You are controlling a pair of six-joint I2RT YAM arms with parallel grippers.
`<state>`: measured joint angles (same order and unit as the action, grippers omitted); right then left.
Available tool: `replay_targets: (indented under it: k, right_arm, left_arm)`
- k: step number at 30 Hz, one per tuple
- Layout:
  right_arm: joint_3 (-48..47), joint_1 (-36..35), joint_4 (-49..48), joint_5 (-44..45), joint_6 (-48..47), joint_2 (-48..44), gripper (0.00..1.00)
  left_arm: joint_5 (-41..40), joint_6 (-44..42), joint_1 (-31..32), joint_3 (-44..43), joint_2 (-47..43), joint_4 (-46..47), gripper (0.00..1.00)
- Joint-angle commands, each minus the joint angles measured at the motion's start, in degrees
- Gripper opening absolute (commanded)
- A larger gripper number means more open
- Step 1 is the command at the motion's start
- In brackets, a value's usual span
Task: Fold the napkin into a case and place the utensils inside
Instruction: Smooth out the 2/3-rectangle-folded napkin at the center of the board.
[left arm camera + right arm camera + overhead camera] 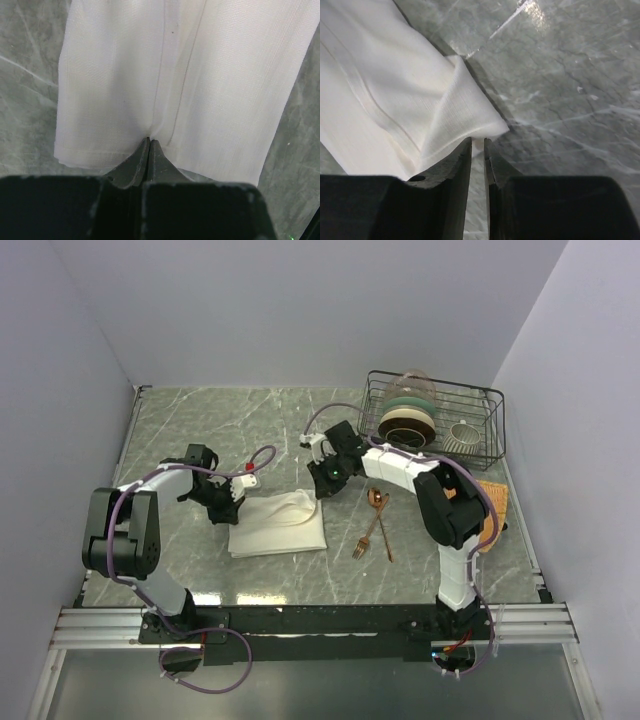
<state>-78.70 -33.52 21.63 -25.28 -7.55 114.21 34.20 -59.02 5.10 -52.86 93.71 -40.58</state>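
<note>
The cream-white napkin (277,525) lies folded into a broad rectangle on the marble table, its far right corner lifted. My left gripper (232,502) is shut on its left edge; in the left wrist view the jaws (149,141) pinch a crease of the cloth (200,75). My right gripper (322,486) is shut on the raised far right corner; in the right wrist view the cloth (395,100) sits between the narrow jaws (477,143). The copper spoon (378,515) and fork (362,543) lie crossed on the table right of the napkin.
A black wire dish rack (490,400) with plates and a bowl stands at the back right. An orange woven mat (493,500) lies at the right edge, partly under the right arm. White walls close in the table on three sides.
</note>
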Motion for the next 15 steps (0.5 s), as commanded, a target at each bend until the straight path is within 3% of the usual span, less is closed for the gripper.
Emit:
replay_targets:
  k: [1,4,9,15]
  right_arm:
    - [2.92,0.47,2.80,-0.03,-7.03,-7.06,0.23]
    - [6.35,0.56,1.15,-2.48,-7.13,-12.16,0.25]
    - [10.75,0.03,-7.02,-6.36,2.17,-19.20,0.34]
    - [7.34,-4.09,-6.95,-1.63,6.85,-15.43,0.46]
  left_arm:
    - [0.43,0.14,-0.09,0.30,-1.78,-1.35,0.01]
    - [0.96,0.40,-0.09,0.56,-2.30,-1.35,0.01]
    - [0.44,-1.44,1.57,3.29,-5.63,0.06,0.01]
    - [-1.24,-2.32,4.39,6.89,-8.45,2.34,0.01]
